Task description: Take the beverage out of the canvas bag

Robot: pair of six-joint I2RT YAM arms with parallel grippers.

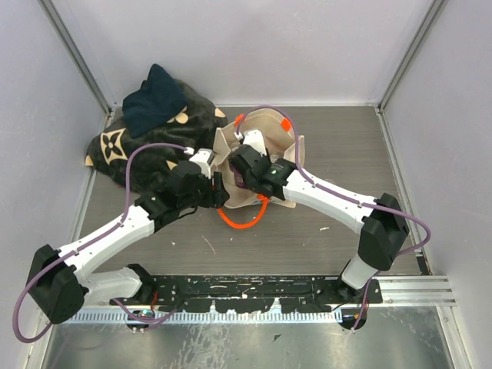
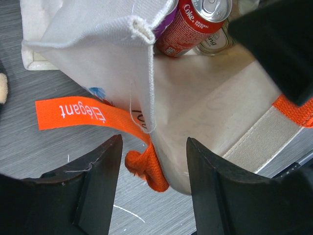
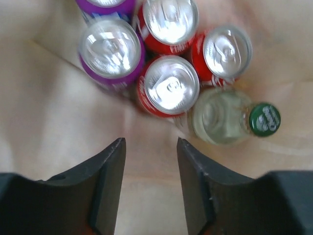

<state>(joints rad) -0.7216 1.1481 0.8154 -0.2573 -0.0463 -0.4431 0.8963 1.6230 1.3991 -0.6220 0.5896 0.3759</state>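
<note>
The beige canvas bag [image 1: 286, 137] stands on the table with its mouth open upwards. Inside, the right wrist view shows several beverages: two purple cans [image 3: 110, 51], three red cans and a clear bottle [image 3: 222, 115] with a green cap. My right gripper [image 3: 150, 143] is inside the bag just short of the cans, open, with only fabric beneath its fingers. My left gripper [image 2: 154, 142] is open at the bag's near edge. The bag's corner and an orange strap [image 2: 88, 113] lie between its fingers. A Coke can [image 2: 195, 24] shows past the rim.
A dark floral blanket [image 1: 146, 146] with a dark blue cloth [image 1: 154, 100] on it is heaped at the back left, beside the bag. An orange handle loop [image 1: 242, 223] trails onto the table in front of the bag. Grey walls close in the table.
</note>
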